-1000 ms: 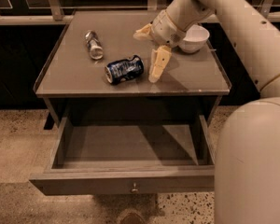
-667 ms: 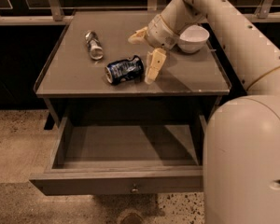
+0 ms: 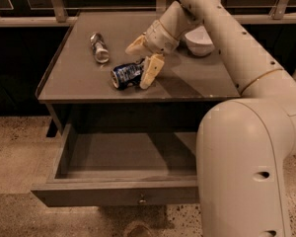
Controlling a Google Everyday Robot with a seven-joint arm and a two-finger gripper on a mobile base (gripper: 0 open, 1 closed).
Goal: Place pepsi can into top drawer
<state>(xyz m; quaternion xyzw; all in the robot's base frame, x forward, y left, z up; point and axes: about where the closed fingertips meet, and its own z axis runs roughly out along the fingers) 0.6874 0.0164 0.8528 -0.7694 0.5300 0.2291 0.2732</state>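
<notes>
The pepsi can (image 3: 126,75), dark blue with white markings and silver ends, lies on its side near the front middle of the grey table top (image 3: 79,85). My gripper (image 3: 143,62) is open, its cream fingers (image 3: 151,71) spread, right beside the can's right end: one finger close to the can's right end, the other behind it. The top drawer (image 3: 113,195) is pulled out below the table, its inside bare, with a small metal knob (image 3: 142,200) on its front panel.
A slimmer silver can (image 3: 99,47) lies on its side at the back left of the table top. A white bowl (image 3: 199,40) stands at the back right, behind my arm. My arm's large white segment (image 3: 246,172) fills the right foreground, covering the drawer's right end.
My gripper has shifted left, closer to the pepsi can, fingers still spread. The can and drawer have not moved.
</notes>
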